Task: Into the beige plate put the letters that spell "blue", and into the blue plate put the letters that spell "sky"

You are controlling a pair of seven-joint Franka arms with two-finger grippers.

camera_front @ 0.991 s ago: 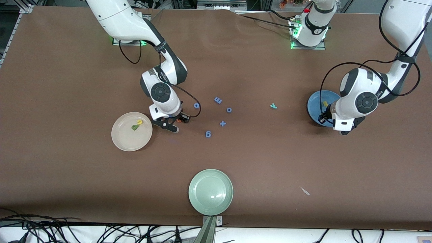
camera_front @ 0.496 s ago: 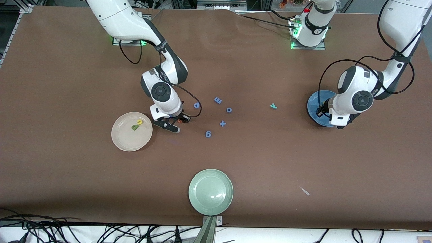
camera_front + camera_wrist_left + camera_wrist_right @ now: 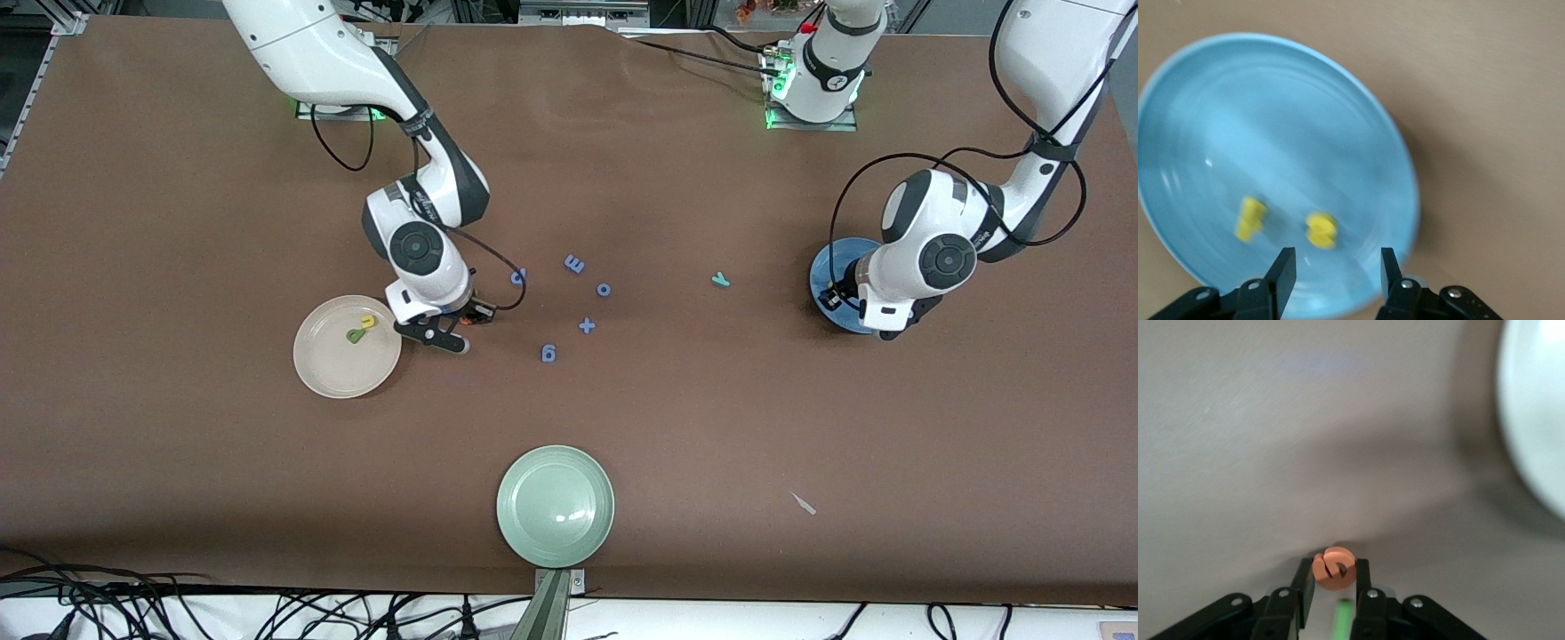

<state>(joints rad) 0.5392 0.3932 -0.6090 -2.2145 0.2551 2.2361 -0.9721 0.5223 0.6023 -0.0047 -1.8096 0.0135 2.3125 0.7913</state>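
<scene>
Right pincer (image 3: 1331, 583) is sitting low on the tabletop (image 3: 178, 178) just beside the beige plate (image 3: 324, 373), jaws clamping the orange "e" (image 3: 1333, 568). Grip looks to be catching only the lower part of the letter, so risk is it's popping out or twisting during the lift. A green bar, prob the "l" (image 3: 1343, 615), is lying right under the pincer between the jaws, could be getting dragged or kicked along. Plate rim is close too, so a low carry could be clipping it.

Left pincer (image 3: 1331, 263) is hanging over the blue plate (image 3: 1358, 127), jaws standing apart, holding nothing. Two yellow letters (image 3: 1319, 229) are lying in that plate, too blurry to read which is which.

Teal "y" (image 3: 721, 280) is still sitting on the tabletop between the blue decoy letters (image 3: 574, 264) and the blue plate, well apart from both. Risk: left arm grabbing a decoy instead.

Yellow "u" (image 3: 367, 322) and olive "b" (image 3: 355, 336) are lying touching in the beige plate. Letters are tiny, thin foam, easy to squash or flick
</scene>
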